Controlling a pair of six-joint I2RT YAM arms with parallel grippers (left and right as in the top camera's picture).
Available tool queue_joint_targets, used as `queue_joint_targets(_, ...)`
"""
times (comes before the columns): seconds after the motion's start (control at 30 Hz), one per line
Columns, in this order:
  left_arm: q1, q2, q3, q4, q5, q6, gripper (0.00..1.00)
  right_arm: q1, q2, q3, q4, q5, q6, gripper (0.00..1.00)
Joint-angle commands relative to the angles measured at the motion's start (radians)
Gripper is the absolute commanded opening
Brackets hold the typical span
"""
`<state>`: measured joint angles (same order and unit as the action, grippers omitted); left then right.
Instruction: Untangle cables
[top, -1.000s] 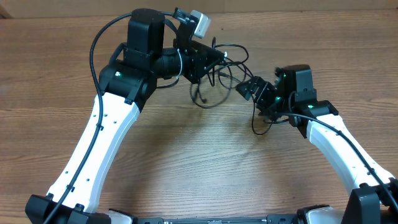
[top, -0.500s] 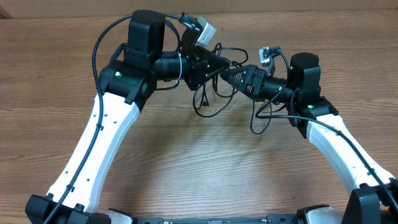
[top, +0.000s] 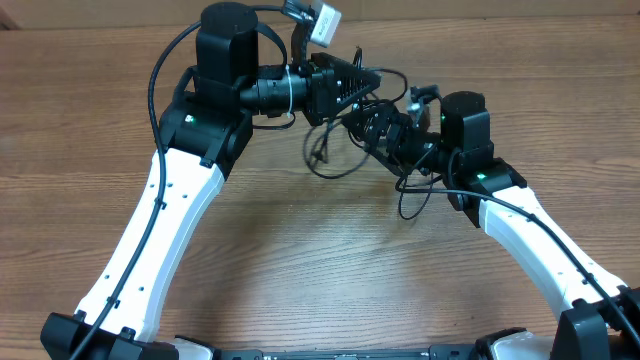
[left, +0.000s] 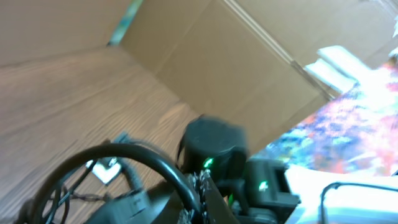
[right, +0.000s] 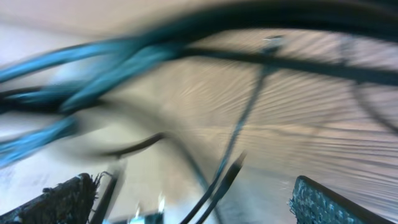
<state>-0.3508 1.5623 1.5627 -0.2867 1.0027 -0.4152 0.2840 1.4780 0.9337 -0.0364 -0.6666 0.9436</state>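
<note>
Overhead showed the left gripper (top: 368, 78) pinched shut on the cables (top: 330, 150), a thin black snarl looping down between the arms over the table (top: 300, 260). The right gripper (top: 375, 125), jaws wide and empty, would do best closing on one single strand, then drawing away slowly

My left claw (top: 368, 80) sits behind my right claw (top: 373, 123) (tips well above the right one's, I think); the cables (top: 325, 160) drape between them, looping leftward toward the desk (top: 300, 250).

Right wrist view motion-blurred; cables (right: 238, 134) smeared.
</note>
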Motion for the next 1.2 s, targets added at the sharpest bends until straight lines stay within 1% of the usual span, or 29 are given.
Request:
queue_joint_targets(0.0, 0.013, -0.013, 0.019, 0.141, 0.115, -0.225, 0.04, -0.001, -0.012, 0.017, -0.034, 0.293, 0.033, 0.99)
queue_joint_targets(0.07, 0.013, -0.013, 0.019, 0.218, 0.156, -0.286, 0.04, -0.001, -0.008, 0.017, -0.05, 0.367, 0.033, 0.99)
queue_joint_targets(0.13, 0.016, -0.013, 0.019, 0.278, 0.192, -0.32, 0.04, -0.003, -0.008, 0.017, -0.096, 0.454, 0.033, 0.99)
queue_joint_targets(0.23, 0.038, -0.013, 0.019, 0.331, 0.229, -0.322, 0.04, -0.022, -0.008, 0.017, -0.214, 0.581, 0.041, 0.99)
queue_joint_targets(0.3, 0.066, -0.013, 0.019, 0.339, 0.229, -0.322, 0.04, -0.049, -0.008, 0.017, -0.306, 0.634, 0.056, 0.99)
queue_joint_targets(0.5, 0.151, -0.013, 0.019, 0.341, 0.229, -0.334, 0.04, -0.14, -0.008, 0.017, -0.467, 0.641, 0.047, 0.99)
queue_joint_targets(0.7, 0.188, -0.013, 0.019, 0.341, 0.229, -0.32, 0.04, -0.169, -0.008, 0.017, -0.527, 0.634, -0.065, 1.0)
queue_joint_targets(0.77, 0.194, -0.013, 0.018, 0.339, 0.229, -0.282, 0.04, -0.169, -0.008, 0.017, -0.52, 0.571, -0.125, 1.0)
queue_joint_targets(0.83, 0.195, -0.012, 0.018, 0.32, 0.223, -0.225, 0.04, -0.169, -0.01, 0.017, -0.5, 0.457, -0.175, 1.0)
queue_joint_targets(0.93, 0.195, -0.012, 0.018, 0.265, 0.203, -0.154, 0.04, -0.169, -0.026, 0.018, -0.444, 0.235, -0.252, 1.0)
queue_joint_targets(0.97, 0.194, -0.012, 0.018, 0.225, 0.183, -0.123, 0.04, -0.169, -0.045, 0.018, -0.41, 0.102, -0.277, 1.0)
queue_joint_targets(1.07, 0.194, -0.012, 0.018, 0.179, 0.184, -0.063, 0.04, -0.169, -0.094, 0.018, -0.352, -0.066, -0.28, 1.0)
queue_joint_targets(1.17, 0.194, -0.012, 0.018, 0.168, 0.184, -0.044, 0.04, -0.169, -0.139, 0.018, -0.296, -0.182, -0.28, 1.0)
